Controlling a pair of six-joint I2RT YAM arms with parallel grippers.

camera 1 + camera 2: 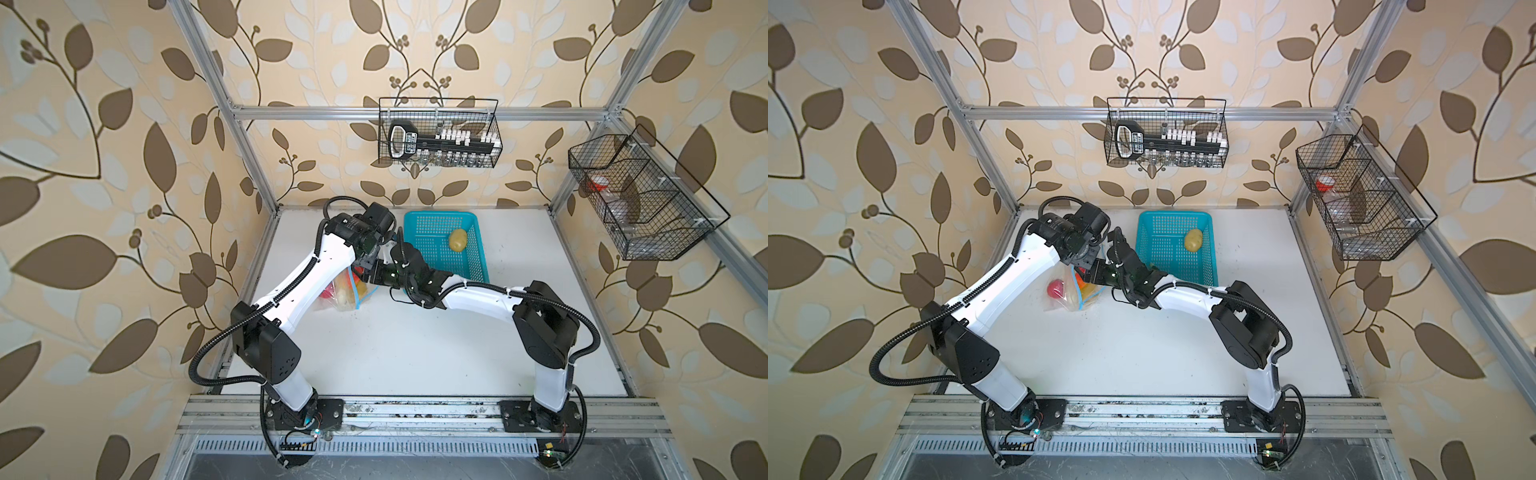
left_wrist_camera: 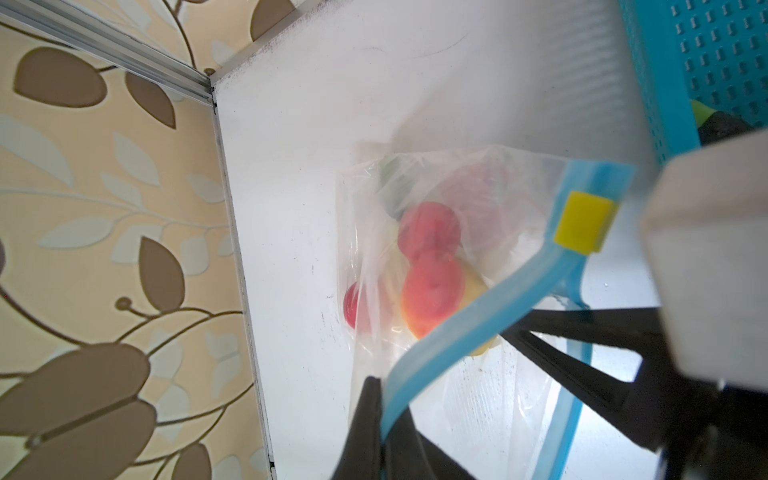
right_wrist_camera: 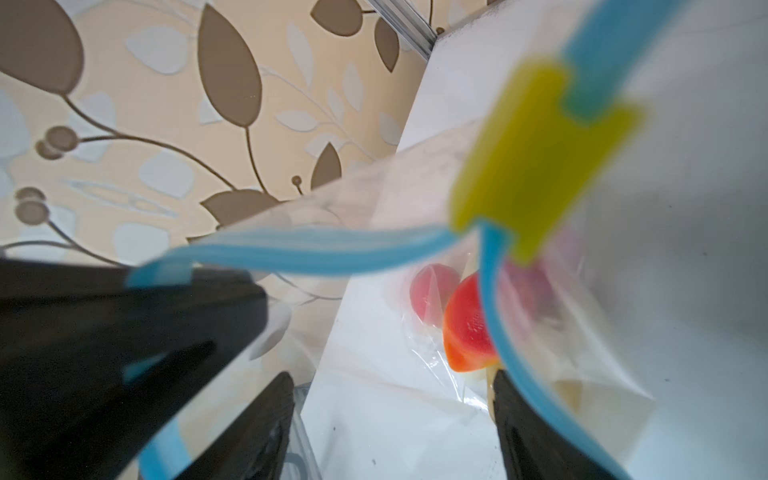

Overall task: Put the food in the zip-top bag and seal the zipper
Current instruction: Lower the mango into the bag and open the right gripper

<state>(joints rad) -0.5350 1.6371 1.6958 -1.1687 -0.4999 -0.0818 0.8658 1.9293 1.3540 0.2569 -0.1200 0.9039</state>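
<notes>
Your left jaws are clenched on the zipper, holding the bag mouth agape. Your right jaws stand released at that mouth, one blue lip along a finger, the slider just beyond. A tomato lies inside. Past the right jaws, a potato sits in the basket. The counter in front of both jaws lies open.

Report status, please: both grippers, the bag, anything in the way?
Left gripper shut on zipper. Right gripper open at zip-top bag mouth. Zipper unsealed; one potato left in basket. No obstacle seen.
</notes>
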